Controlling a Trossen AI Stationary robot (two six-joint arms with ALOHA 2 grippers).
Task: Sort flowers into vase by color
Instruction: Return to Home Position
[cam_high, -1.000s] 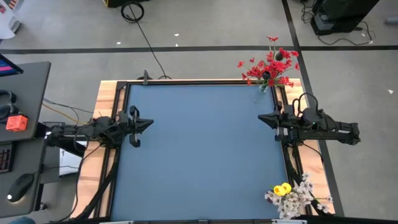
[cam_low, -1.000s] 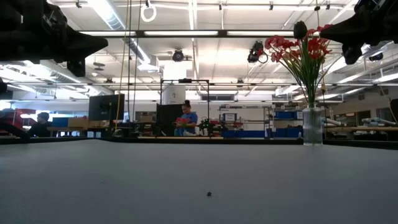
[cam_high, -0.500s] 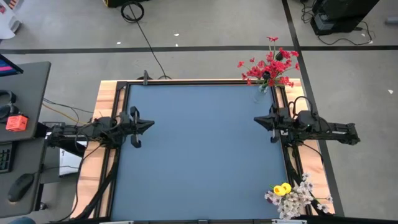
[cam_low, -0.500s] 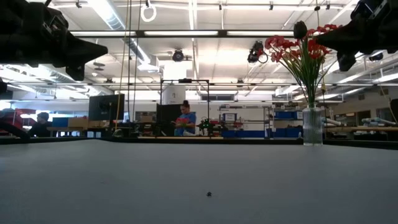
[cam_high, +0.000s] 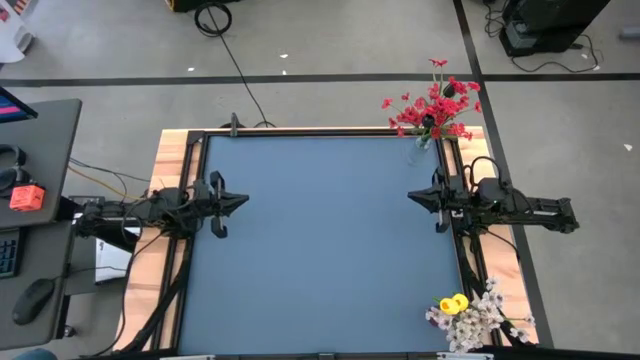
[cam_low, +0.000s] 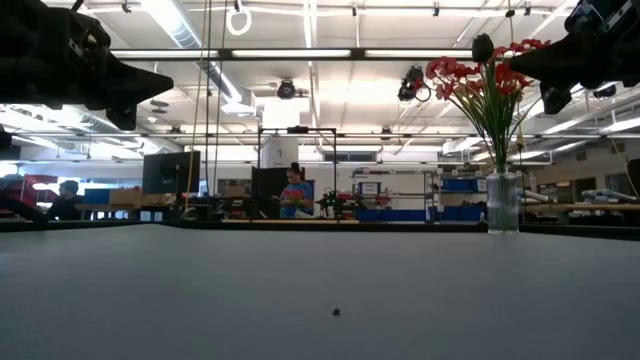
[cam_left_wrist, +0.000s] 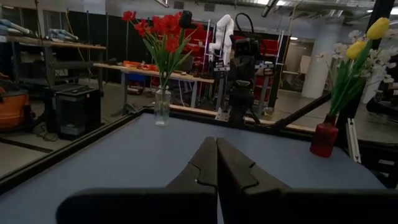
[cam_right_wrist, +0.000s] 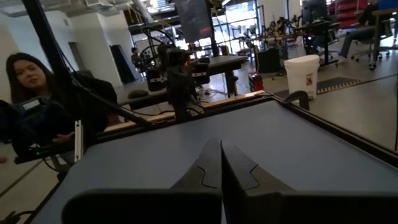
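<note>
Red flowers (cam_high: 432, 106) stand with their stems in a clear glass vase (cam_left_wrist: 162, 106) at the table's far right corner. Yellow tulips (cam_high: 454, 303) and whitish-pink blossoms (cam_high: 483, 315) stand together in a red vase (cam_left_wrist: 323, 140) at the near right corner. My left gripper (cam_high: 240, 198) hovers shut over the table's left side, pointing level toward the right. Opposite it, my right gripper (cam_high: 411, 195) hovers shut over the right side, pointing left. The wrist views show each pair of fingertips closed with nothing between them: left (cam_left_wrist: 216, 140), right (cam_right_wrist: 221, 142).
The blue-grey mat (cam_high: 320, 240) lies bare between the two arms inside a black frame (cam_high: 320, 131). A desk with a keyboard and mouse (cam_high: 30, 250) stands left of the table. A person (cam_right_wrist: 28, 71) sits beyond the left arm; others stand far back in the room (cam_low: 296, 190).
My right gripper has sunk a little and reached slightly farther toward the table's left, staying shut. The flowers and vases stand as before.
</note>
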